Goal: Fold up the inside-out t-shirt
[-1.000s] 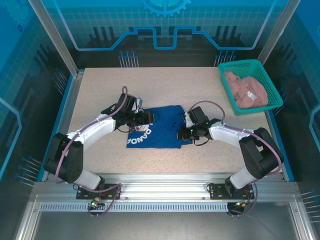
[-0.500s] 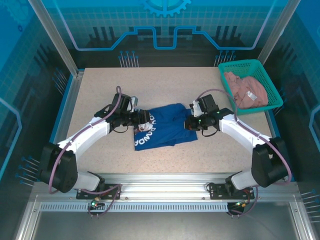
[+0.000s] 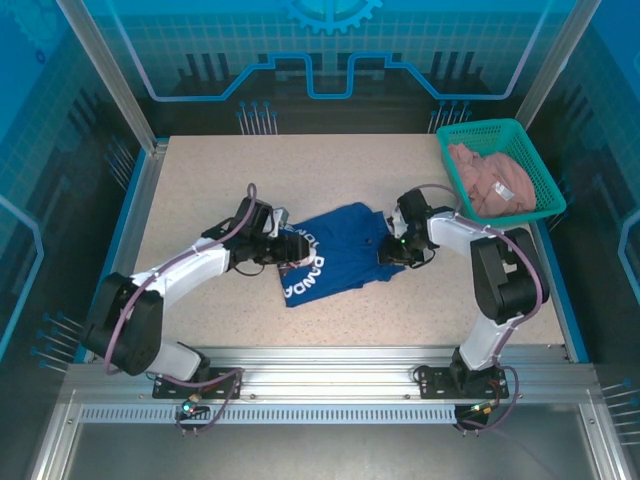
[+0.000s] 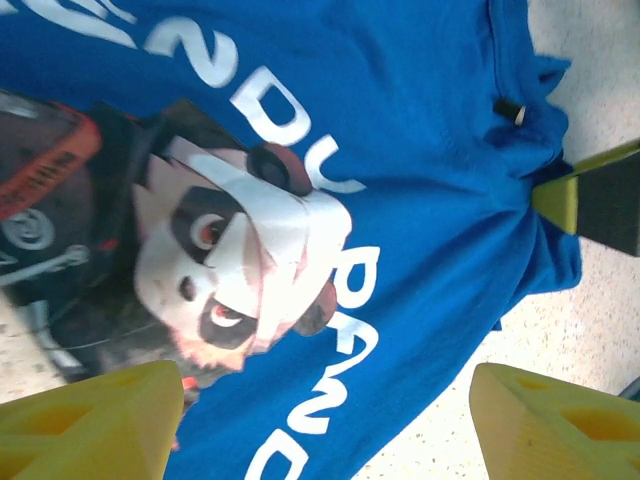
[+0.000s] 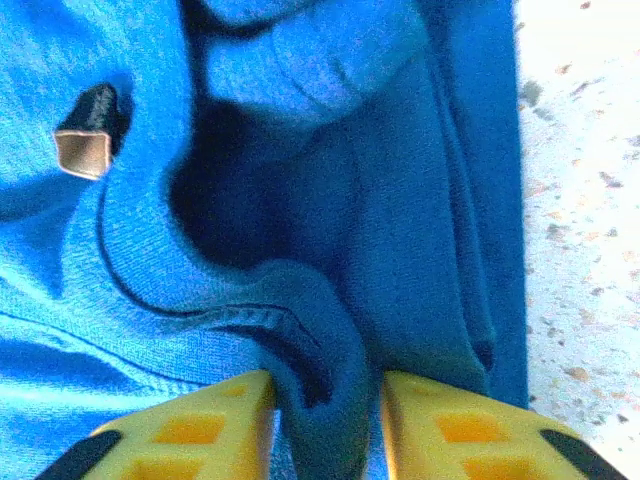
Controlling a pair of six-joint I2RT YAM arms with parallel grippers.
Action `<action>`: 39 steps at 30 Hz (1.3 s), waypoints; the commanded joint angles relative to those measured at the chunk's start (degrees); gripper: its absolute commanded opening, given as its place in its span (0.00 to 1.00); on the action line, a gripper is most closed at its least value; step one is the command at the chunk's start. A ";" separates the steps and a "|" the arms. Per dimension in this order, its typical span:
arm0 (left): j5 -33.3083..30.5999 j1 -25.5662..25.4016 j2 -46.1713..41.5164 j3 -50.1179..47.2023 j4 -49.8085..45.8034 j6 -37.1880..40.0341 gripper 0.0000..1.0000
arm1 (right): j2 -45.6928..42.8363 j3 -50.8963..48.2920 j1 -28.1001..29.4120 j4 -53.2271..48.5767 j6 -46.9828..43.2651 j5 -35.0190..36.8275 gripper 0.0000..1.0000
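The left gripper (image 4: 325,395) hangs low over the printed face of the inside-out t-shirt (image 3: 340,248). Its yellow fingers are spread wide and hold nothing. The shirt lies bunched and slanted in the middle of the table (image 3: 200,180), with its panda graphic and white lettering facing up. At the shirt's right edge, the right gripper (image 5: 327,385) straddles a raised ridge of blue hem. Its jaws stand a little apart with cloth filling the gap, and I cannot tell whether they are pinching that ridge or have let it go. Well to the right, a teal basket (image 3: 455,150) holds a pinkish garment (image 3: 490,180).

The step in hand looks like setting down a pulled edge. To do it well, the right claw should part fully and then rise straight up, so the hem drops flat instead of trailing after a finger. The left claw could press lightly on the print to stop the cloth from creeping. The next fold will need a squarer, smoother shirt.

Compared with a second ago, the shirt has moved rightward and away from the bases and has turned, so its lettering now runs on a slant. The right arm has drawn in and folded up sharply. The left arm has barely moved, with its fingers spread as wide as before.
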 commanded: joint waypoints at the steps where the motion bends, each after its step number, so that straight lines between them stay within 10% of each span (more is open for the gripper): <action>1: 2.38 -1.77 3.26 0.47 2.45 1.65 0.77 | -5.50 0.55 -1.25 -3.93 -1.62 1.11 0.42; 9: 4.04 -3.64 10.80 1.70 1.99 3.06 0.77 | -15.25 -5.69 1.55 -2.02 4.03 -2.95 0.47; 16: 4.76 -8.31 10.35 -2.84 4.01 1.74 0.77 | -8.26 -9.30 4.12 6.89 9.63 -4.95 0.30; 27: 8.78 -23.84 6.40 -1.94 15.55 -6.29 0.78 | 7.33 14.90 -0.83 -1.07 -2.64 -2.46 0.26; 39: -3.03 1.23 17.25 16.91 6.23 4.27 0.79 | 3.94 14.14 -1.34 0.76 -3.14 3.55 0.46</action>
